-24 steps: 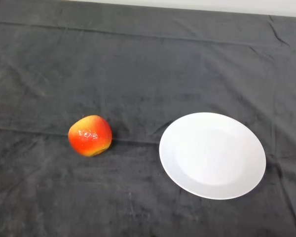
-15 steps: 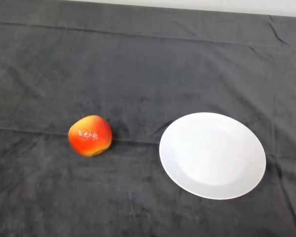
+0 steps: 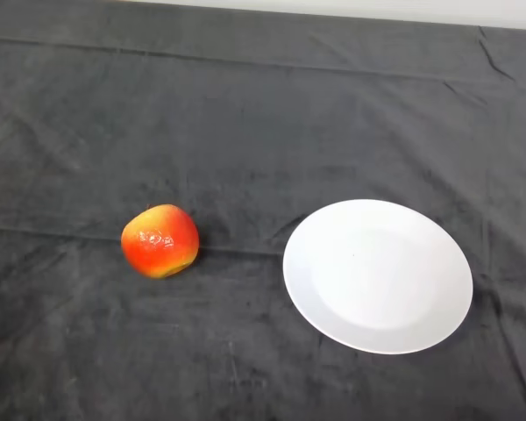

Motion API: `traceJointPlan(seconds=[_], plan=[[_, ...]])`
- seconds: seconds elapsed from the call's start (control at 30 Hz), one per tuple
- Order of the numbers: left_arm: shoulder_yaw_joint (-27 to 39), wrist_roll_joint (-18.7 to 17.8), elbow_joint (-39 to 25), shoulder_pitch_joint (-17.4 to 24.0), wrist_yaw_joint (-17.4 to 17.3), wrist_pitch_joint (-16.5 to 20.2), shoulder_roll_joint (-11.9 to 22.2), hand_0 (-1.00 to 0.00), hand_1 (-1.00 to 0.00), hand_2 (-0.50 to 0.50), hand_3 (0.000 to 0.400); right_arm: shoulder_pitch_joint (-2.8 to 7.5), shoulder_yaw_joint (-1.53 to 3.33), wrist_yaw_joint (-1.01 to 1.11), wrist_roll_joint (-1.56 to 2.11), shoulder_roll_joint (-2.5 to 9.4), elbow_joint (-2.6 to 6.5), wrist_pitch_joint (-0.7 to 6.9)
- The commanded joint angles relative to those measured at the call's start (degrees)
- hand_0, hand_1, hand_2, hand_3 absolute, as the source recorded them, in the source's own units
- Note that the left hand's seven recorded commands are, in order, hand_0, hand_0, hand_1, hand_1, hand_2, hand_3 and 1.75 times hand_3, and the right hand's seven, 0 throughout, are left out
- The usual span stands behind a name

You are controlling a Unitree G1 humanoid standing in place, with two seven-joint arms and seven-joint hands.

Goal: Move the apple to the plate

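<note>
A red and yellow apple (image 3: 159,240) lies on the dark cloth at the left of the middle. A white round plate (image 3: 377,274) lies on the cloth to the apple's right, a short gap apart from it, with nothing on it.
The dark cloth (image 3: 245,123) covers the whole table, with creases running across it. Its far edge runs along the top of the view against a pale wall (image 3: 377,9).
</note>
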Motion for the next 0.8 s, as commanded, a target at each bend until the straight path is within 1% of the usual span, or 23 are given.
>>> traceJointPlan(seconds=[0.03,0.33,0.47,0.6,0.7,0.8], plan=[[-1.4,1.5,-2.8,-1.6,0.4,-1.4,-0.8,0.0,0.0,0.0,0.0,5.57,1.84,0.51,-1.45,1.26,3.02,1.67],[-4.9,6.9,-3.3,-2.4,1.3,-2.2,-2.4,0.0,0.0,0.0,0.0,5.63,1.82,0.53,-1.43,1.26,2.89,1.74],[-6.6,9.2,-3.5,-3.0,2.0,-2.4,-3.8,0.0,0.0,0.0,0.0,5.66,1.81,0.54,-1.42,1.26,2.83,1.77],[-9.0,12.1,-3.8,-3.9,3.2,-2.3,-6.0,0.0,0.0,0.0,0.0,5.68,1.8,0.55,-1.41,1.26,2.78,1.8],[-10.5,13.8,-3.9,-4.5,3.2,-2.5,-7.0,0.0,0.0,0.0,0.0,5.7,1.79,0.56,-1.41,1.26,2.74,1.82],[-11.7,15.0,-4.0,-4.7,2.8,-2.7,-7.4,0.0,0.0,0.0,0.0,5.72,1.79,0.56,-1.4,1.26,2.7,1.84]])
